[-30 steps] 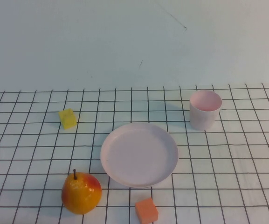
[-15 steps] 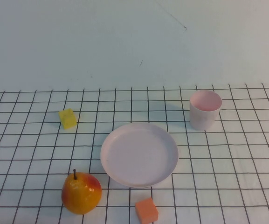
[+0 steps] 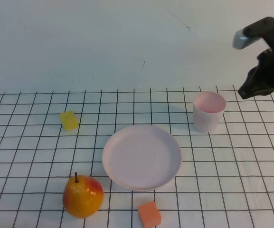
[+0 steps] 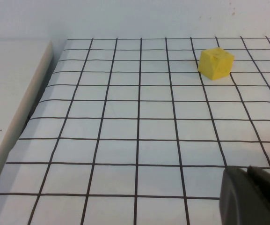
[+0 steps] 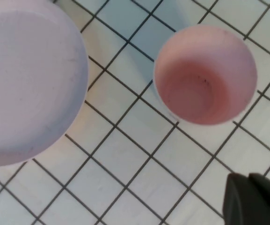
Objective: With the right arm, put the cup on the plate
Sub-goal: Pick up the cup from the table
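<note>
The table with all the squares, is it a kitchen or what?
Probably a robot test bench, not a kitchen: a grid-marked table against a bare wall, a few props (cup, plate, pear), the right gripper beside the cup, the left gripper low over the grid.

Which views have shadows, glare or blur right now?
High view: flat even light, no glare; the cup casts a faint shadow leftward; the right gripper, raised right of the cup, looks slightly soft. Right wrist view: cup and plate sharp, a dark blurred gripper part at one corner. Left wrist view: the yellow block is sharp; the left gripper is a blurred dark shape.
</note>
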